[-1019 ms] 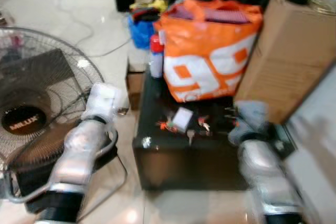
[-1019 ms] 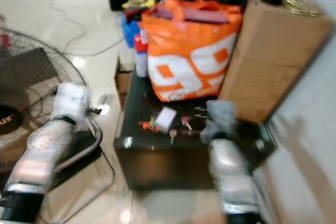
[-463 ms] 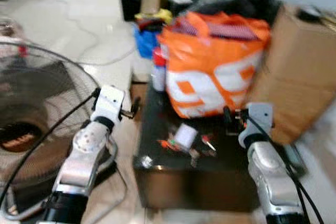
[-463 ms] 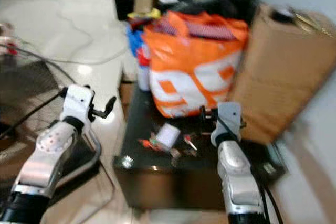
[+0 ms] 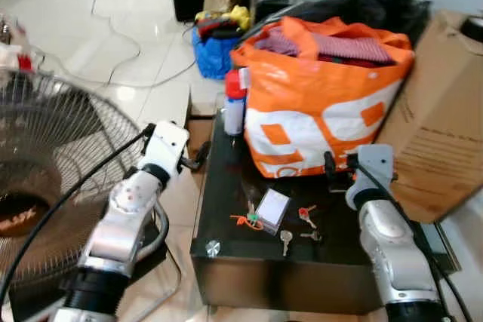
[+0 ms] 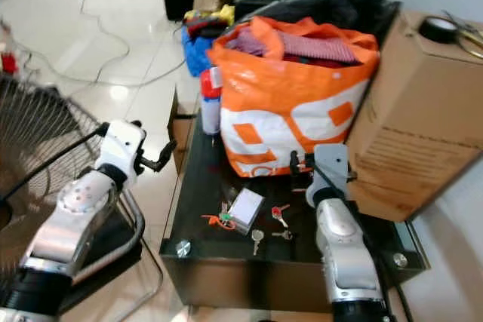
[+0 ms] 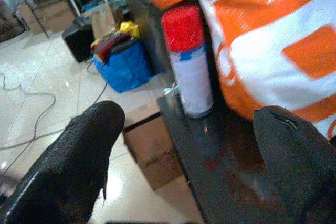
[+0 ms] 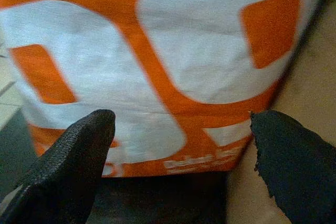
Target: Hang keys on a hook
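The left gripper (image 7: 184, 145) hangs with jaws spread, a red-capped spray can (image 7: 190, 64) ahead of them. The keys (image 5: 290, 225) lie on the black table (image 5: 219, 186), below the empty, spread-fingered right gripper (image 8: 178, 161), which faces the orange bag (image 8: 157, 51).

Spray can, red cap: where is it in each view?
Left eye: can stands at the table's far left corner, just left of the bag.
Right eye: same corner, can left of the bag.
Left wrist: can upright, close beside the bag.
Right wrist: faces the bag's printed side instead.
Shared landmark: the orange bag.
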Available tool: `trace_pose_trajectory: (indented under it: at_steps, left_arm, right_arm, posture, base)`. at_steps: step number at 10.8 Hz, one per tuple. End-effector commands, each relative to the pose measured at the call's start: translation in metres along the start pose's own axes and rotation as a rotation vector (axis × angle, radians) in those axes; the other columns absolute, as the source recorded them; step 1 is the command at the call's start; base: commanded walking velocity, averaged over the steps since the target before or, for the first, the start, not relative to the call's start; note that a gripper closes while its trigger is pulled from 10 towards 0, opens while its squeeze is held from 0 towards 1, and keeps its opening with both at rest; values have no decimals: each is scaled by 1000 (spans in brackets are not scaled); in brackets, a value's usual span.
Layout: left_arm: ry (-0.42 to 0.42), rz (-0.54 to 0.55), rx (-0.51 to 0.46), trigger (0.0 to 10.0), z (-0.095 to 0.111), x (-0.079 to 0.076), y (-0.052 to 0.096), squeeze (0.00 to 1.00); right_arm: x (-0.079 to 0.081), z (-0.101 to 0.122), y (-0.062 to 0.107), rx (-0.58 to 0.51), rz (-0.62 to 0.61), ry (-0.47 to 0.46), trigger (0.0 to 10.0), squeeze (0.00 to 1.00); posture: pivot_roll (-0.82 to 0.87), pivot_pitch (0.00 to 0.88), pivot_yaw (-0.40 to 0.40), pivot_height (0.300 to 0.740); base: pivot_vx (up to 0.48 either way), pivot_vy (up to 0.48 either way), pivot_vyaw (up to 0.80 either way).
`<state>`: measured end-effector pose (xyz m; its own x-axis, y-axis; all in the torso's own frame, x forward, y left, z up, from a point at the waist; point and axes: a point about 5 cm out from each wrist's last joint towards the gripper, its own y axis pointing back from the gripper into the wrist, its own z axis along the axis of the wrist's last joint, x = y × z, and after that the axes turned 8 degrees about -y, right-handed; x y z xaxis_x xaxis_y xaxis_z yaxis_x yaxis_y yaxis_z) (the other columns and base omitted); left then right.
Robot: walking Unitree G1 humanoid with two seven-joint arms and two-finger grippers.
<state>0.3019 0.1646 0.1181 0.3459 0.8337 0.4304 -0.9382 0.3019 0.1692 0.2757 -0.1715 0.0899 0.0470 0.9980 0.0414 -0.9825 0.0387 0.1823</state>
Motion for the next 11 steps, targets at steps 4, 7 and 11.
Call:
trace_pose_trajectory:
  at_steps: [4, 7, 11]
  left_arm:
    - [-146, -384, 161, 10000, -31, -27, -10, 0]
    - [-189, -605, 156, 10000, -33, -47, -12, 0]
    - [-184, -752, 215, 10000, -44, -57, -2, 0]
  right_arm:
    - [5, -23, -7, 194, 234, 125, 10000, 0]
    - [-13, -60, -19, 430, 304, 227, 10000, 0]
    - [-11, -87, -19, 601, 385, 234, 10000, 0]
  posture:
    - [-98, 0, -19, 740]
    - [-148, 0, 7, 740]
    - [-148, 0, -20, 740]
  base:
    - [0, 0, 0]
    - [0, 0, 0]
    - [0, 0, 0]
